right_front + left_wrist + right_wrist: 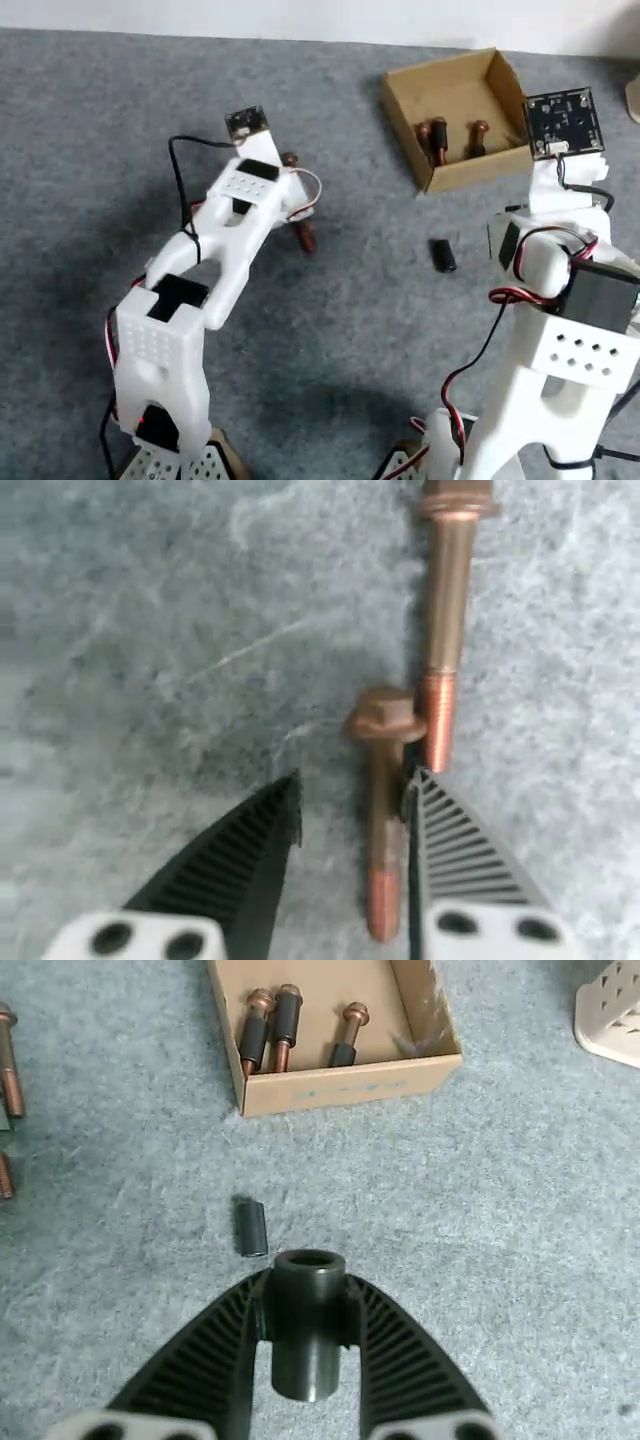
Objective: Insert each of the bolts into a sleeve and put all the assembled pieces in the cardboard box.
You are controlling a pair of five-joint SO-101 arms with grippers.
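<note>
Left gripper (355, 780): part open, holding nothing. The near bolt (385, 810) lies between my fingers, right by one.
Right gripper (307, 1290): squeezing a black sleeve (306, 1330).
Where (high view): both bolts are at 9 o'clock from the loose sleeve (250, 1226), the cardboard box (340, 1088) at 12.
Do it well: I think I should centre on the near bolt, so I miss the far bolt (447, 600).
Writing: faint marks on the box, too small to read.

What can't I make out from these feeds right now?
- High view: the left arm covers most of the two bolts; the right arm covers the held sleeve.
- Left wrist view: the top edge cuts the far bolt at its head; the left end effector partly covers the near bolt, so contact is unclear.
- Right wrist view: the left edge cuts the two bolts; the held sleeve's bore is too dark to see into.
</note>
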